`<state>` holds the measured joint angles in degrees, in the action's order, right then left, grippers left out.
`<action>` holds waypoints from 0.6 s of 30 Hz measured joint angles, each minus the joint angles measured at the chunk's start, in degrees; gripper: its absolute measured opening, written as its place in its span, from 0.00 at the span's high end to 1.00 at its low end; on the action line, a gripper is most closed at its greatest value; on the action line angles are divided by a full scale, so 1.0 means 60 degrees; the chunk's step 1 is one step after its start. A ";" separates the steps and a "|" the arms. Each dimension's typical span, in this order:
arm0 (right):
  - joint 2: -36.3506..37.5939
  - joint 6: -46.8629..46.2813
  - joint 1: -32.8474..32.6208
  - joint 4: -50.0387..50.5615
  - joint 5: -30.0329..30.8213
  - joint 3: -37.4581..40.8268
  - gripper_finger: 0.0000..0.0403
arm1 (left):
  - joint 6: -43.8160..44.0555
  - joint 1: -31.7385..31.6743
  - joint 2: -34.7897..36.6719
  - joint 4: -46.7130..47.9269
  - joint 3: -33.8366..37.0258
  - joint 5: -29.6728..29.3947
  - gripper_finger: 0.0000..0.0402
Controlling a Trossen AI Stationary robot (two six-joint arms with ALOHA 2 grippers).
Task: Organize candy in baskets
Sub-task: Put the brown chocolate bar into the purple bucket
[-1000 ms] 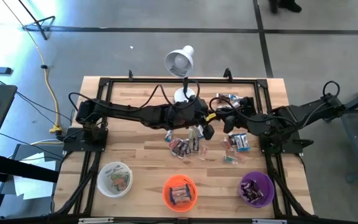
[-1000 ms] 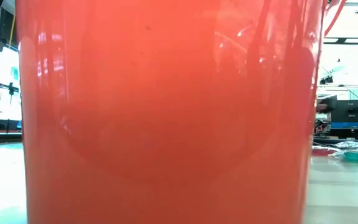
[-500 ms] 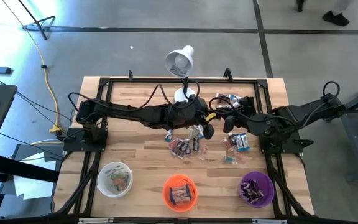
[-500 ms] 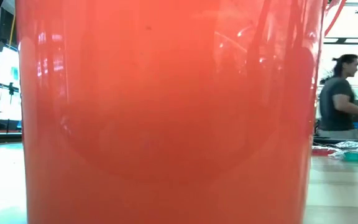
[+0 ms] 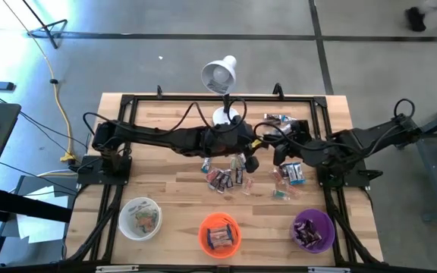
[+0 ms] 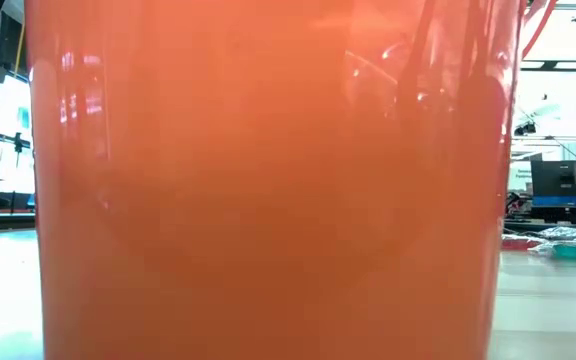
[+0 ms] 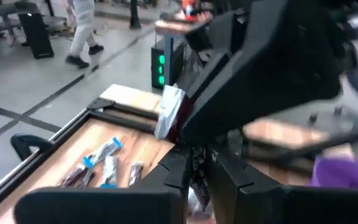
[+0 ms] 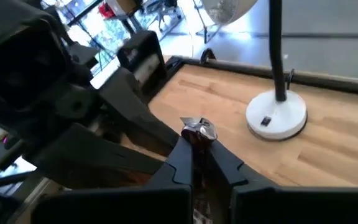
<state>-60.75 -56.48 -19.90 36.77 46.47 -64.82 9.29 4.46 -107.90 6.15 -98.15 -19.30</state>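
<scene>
The right tool point(image 8: 194, 152) is clenched on a small candy point(image 8: 199, 129) with a crinkled silver end and a dark body, pinched between its dark fingers point(image 8: 180, 163). In the high view this right tool point(image 5: 278, 154) is seen high over the middle of the desk point(image 5: 173, 193), just beside the left tool point(image 5: 250, 161). The left tool point(image 7: 194, 174) is nearly closed; a shiny wrapper is seen at its fingers point(image 7: 178, 171), but whether it is gripped cannot be told.

Loose candy point(image 5: 224, 177) in silver, dark red and blue wrappers is scattered below the two tools in the high view, with a second cluster point(image 5: 288, 176) to the right and a few pieces point(image 5: 278, 118) near the far edge.

Three baskets are lined along the near edge: a white basket point(image 5: 139, 218) holding a few greenish pieces, an orange basket point(image 5: 219, 233) holding dark and blue pieces, and a purple basket point(image 5: 313, 230) holding dark ones. The low view is filled by the wall of the orange basket point(image 6: 268, 180).

The left arm point(image 5: 165, 137) is stretched from the left side toward the centre, the right arm point(image 5: 355, 142) from the right. A white lamp point(image 5: 220, 74) stands at the far edge.
</scene>
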 joint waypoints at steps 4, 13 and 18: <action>0.0011 -0.0035 0.0007 0.0307 0.0001 0.0000 1.00 | -0.0442 0.0006 0.0284 0.1255 0.0000 -0.0028 0.88; 0.0019 -0.0380 0.0007 0.0898 -0.0702 0.0000 1.00 | -0.0235 -0.0278 0.0889 0.3227 -0.0004 -0.0137 0.79; 0.0017 -0.1977 -0.0214 0.2551 -0.2697 0.0000 1.00 | 0.0537 -0.0365 0.1026 0.5253 -0.0009 -0.0128 0.78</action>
<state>-60.65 -68.34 -21.19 52.07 30.28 -64.82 12.51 2.26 -101.74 37.67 -98.20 -20.07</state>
